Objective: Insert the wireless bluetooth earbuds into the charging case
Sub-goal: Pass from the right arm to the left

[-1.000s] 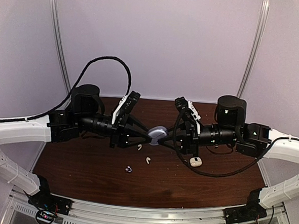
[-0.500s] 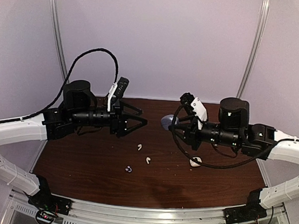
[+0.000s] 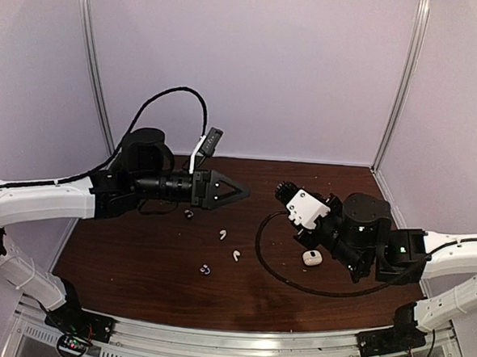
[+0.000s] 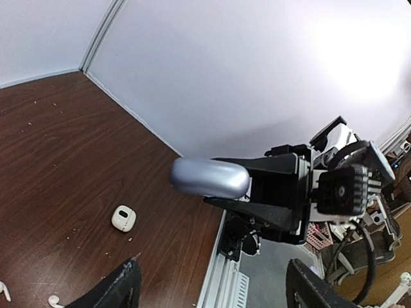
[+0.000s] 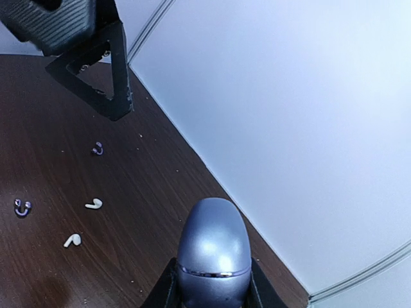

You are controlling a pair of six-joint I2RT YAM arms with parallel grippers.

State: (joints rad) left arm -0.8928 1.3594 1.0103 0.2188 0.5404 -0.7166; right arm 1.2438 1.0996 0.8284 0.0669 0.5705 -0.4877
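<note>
Purple case [image 5: 213, 247] gripped in R pincer [image 5: 212, 289].

A dark brown wood-grain table [image 3: 239, 296] fills the middle of the top view. Pale lilac walls [image 3: 253, 66] close it in from 9 through 12 to 3 o'clock. Two metal corner posts rise at about 11 o'clock [image 3: 91, 64] and 1 o'clock [image 3: 402, 83]. A slotted aluminium rail [image 3: 236, 346] runs along the table's edge at 6 o'clock. Pale specks [image 4: 54, 103] dot the wood.
</note>
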